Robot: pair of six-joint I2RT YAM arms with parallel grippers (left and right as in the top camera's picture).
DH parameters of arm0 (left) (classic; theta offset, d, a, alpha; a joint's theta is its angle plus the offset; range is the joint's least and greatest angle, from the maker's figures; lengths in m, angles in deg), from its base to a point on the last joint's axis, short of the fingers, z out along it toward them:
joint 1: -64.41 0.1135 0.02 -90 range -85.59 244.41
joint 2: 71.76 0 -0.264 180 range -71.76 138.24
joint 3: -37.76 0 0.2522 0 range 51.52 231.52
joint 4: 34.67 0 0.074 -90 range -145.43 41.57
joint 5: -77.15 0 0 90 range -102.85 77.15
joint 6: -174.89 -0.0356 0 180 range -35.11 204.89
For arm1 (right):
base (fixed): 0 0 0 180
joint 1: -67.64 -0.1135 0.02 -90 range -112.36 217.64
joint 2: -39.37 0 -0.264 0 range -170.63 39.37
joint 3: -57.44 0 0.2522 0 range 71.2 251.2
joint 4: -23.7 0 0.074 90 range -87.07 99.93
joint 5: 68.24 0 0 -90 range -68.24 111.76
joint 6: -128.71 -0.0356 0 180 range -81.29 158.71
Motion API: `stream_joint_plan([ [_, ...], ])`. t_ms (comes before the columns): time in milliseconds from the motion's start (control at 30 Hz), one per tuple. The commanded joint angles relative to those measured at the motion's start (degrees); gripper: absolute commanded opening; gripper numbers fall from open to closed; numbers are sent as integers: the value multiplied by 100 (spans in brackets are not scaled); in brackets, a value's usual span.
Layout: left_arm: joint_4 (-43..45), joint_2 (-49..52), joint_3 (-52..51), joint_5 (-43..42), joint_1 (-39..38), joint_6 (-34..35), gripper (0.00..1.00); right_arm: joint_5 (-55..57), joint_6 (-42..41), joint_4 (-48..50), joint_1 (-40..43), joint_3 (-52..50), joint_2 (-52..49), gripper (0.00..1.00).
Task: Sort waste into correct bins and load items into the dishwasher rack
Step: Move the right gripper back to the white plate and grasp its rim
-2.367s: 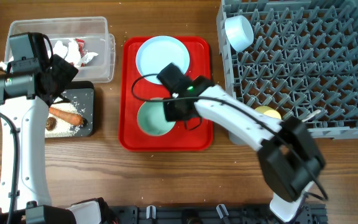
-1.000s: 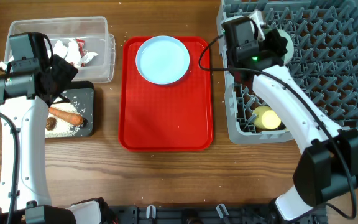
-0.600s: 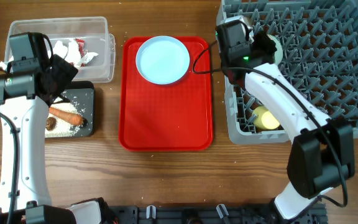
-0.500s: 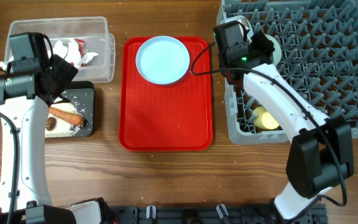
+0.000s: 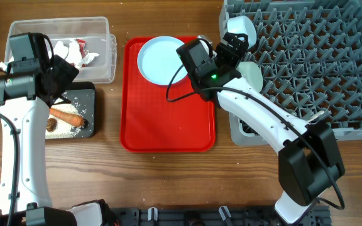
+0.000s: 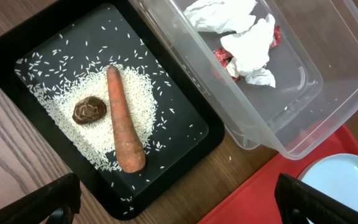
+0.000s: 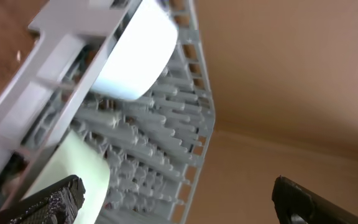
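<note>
So, the right pincer (image 5: 233, 49) looks spread wide and empty, I think. The pale-blue plate (image 5: 159, 59) sits just beside it on the red tray (image 5: 168, 125). It's stiff, slick and probably breakable, so pinch its rim.

**Camera layout: one fixed overhead view and two wrist views of the same table.**
The overhead camera looks straight down from well above on the whole wooden table (image 5: 168, 182), from the clear plastic rectangular tub (image 5: 99, 28) at far left to the large grey pegged plastic rack (image 5: 332, 69) at far right. The left wrist camera faces down from nearer, sharing that tub and the shallow black rectangular tray (image 6: 185, 118) with the overhead view. The right wrist camera, tilted and very close, looks along the rack's far left corner, sharing the small pale-blue bowl (image 7: 138, 56) and the mint-green bowl (image 7: 73, 168).
</note>
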Motion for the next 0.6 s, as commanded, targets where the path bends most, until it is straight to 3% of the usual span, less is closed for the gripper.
stream_joint_plan([
  [0, 2, 35, 48, 70, 17, 96, 100, 149, 7, 428, 2, 114, 20, 100],
  [67, 2, 35, 48, 70, 17, 96, 100, -286, -321, 468, -15, 264, 264, 99],
  [100, 2, 35, 48, 70, 17, 96, 100, -566, -848, 446, -33, 269, 385, 100],
  [133, 2, 35, 48, 70, 17, 96, 100, -1128, -1893, 210, -59, 269, 527, 100],
  [233, 2, 35, 48, 70, 15, 96, 100, -4070, -2065, -1139, -70, 264, 549, 100],
  [333, 2, 35, 48, 70, 17, 96, 100, -4459, -3495, -1327, -50, 264, 549, 100],
  [433, 2, 35, 48, 70, 15, 96, 100, -6345, -4159, -1493, -50, 267, 592, 100],
  [567, 0, 35, 48, 70, 15, 96, 100, -6911, -4846, -1668, -50, 682, 608, 100],
])
